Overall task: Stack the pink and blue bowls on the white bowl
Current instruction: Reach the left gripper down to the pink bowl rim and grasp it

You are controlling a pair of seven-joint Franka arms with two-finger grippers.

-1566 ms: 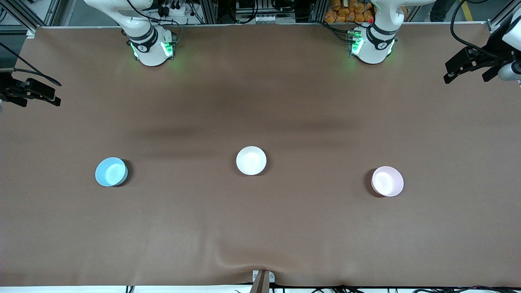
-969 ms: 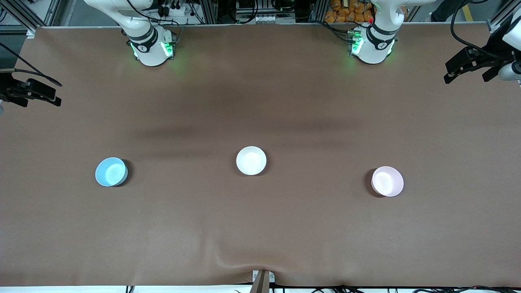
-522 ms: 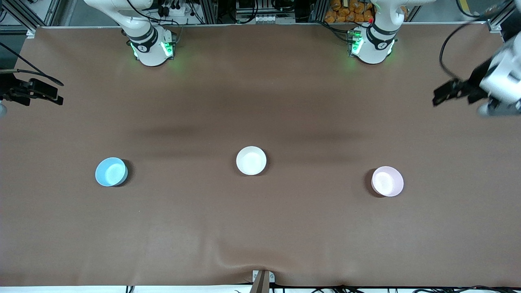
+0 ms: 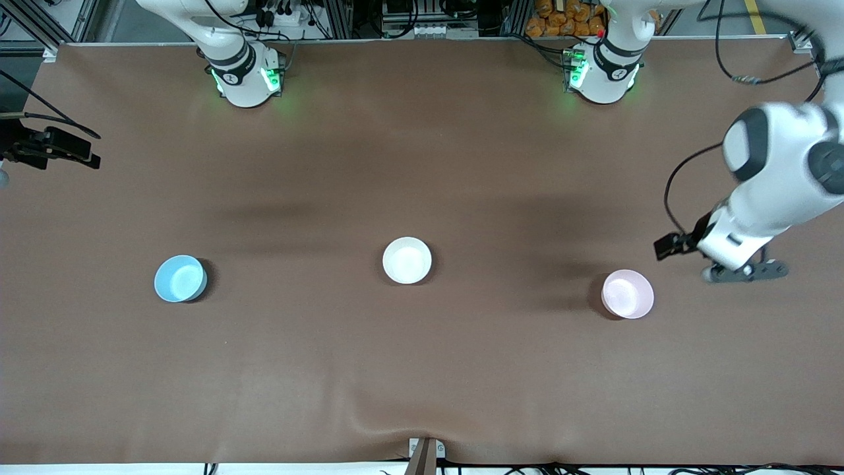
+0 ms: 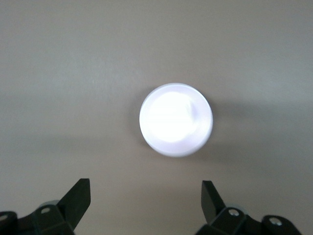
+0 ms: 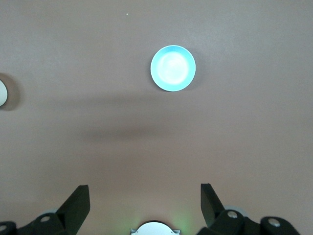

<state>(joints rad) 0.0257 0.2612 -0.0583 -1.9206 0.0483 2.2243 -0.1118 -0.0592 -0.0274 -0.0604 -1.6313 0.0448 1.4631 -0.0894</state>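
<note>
Motion is all on one side: the left gripper (image 4: 744, 272) has swung in from the table's edge and now hangs over bare brown cloth (image 4: 422, 369) near the pale pink round bowl (image 4: 628, 293), fingers spread wide and empty (so a grasp looks next). The right gripper (image 4: 46, 148) waits at the frame's far left edge, equally wide. The glossy white bowl (image 4: 407, 260) sits mid-frame and the sky-blue bowl (image 4: 180, 278) toward the right arm's end; all three stand well apart, with open cloth between them.
</note>
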